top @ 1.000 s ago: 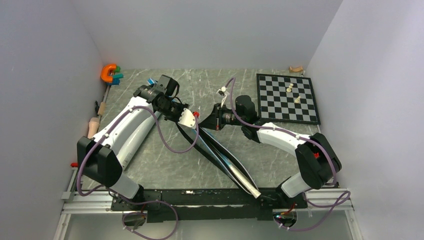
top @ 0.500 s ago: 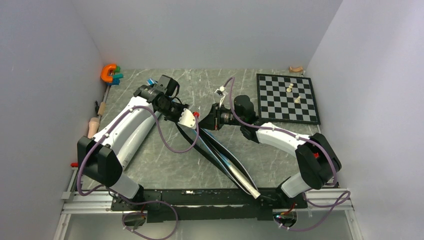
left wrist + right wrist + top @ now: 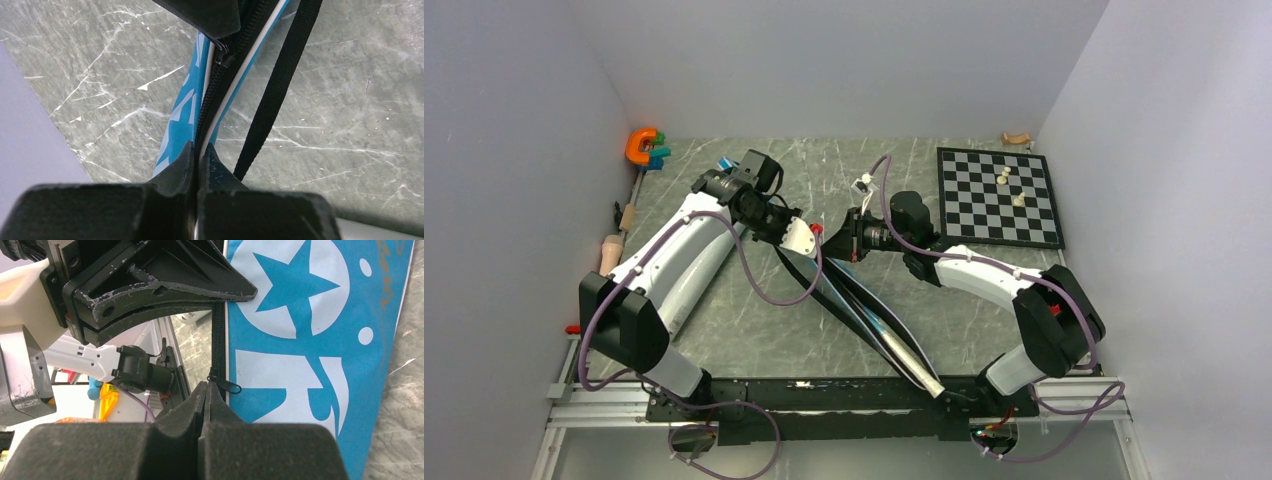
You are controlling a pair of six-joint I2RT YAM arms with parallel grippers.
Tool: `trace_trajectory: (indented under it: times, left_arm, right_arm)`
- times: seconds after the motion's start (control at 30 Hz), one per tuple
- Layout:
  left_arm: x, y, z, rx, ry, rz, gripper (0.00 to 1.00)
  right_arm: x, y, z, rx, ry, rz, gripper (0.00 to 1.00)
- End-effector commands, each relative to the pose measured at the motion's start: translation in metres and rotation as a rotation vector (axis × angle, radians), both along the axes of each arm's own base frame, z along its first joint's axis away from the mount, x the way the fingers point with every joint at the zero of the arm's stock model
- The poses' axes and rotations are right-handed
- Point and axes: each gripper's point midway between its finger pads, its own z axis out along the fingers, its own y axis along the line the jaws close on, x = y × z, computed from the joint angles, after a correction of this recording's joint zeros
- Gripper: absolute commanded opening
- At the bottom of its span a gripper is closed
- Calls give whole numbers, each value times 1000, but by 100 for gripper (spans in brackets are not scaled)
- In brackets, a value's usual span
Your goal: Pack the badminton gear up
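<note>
The blue "SPORT" bag (image 3: 864, 305) runs diagonally across the middle of the top view. The left gripper (image 3: 197, 152) pinches its zipper edge. The right gripper (image 3: 206, 389), jaws pressed together, sits at the zipper slider (image 3: 216, 379).

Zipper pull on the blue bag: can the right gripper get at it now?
Probably yes: the right gripper, shut, sits right at the zipper pull, nothing between; the left gripper clamps the edge of the blue bag elsewhere. Whether the pull is caught is unclear.

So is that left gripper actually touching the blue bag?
Touching. The left wrist view shows the left gripper shut on the blue bag, its zipper edge pinched between the fingertips.
</note>
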Motion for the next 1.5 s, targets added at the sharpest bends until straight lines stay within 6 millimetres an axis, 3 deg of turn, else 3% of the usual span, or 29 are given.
trace_trajectory:
  times: [0.0,0.5,0.57,0.6,0.67,0.73,0.87,1.13,1.27,1.47]
  left_arm:
    - [5,-5,13,-21,-13,11,0]
    - [6,-4,15,-10,-11,19,0]
    - [6,-3,15,-10,-14,18,0]
    - [6,-4,15,-12,-14,17,0]
    - [6,-4,17,-17,-13,20,0]
    - [5,-4,17,-15,-12,17,0]
    - [5,-3,16,-9,-16,16,0]
    - [7,-4,18,-14,-12,25,0]
    - [8,-5,20,-15,-11,26,0]
    - [7,-4,16,-9,-1,29,0]
  right_arm:
    - [3,2,29,48,-80,-14,0]
    - [-2,-11,21,24,-52,-71,1]
    - [2,-10,17,1,-39,-78,35]
    - [3,-10,17,1,-37,-78,45]
    - [5,-8,20,9,-43,-77,55]
    - [6,-5,21,16,-39,-73,57]
    - [6,-2,19,21,-24,-59,56]
    - [-1,5,13,20,-1,-33,41]
    - [0,6,15,26,-1,-37,27]
    - [2,7,25,33,-19,-39,23]
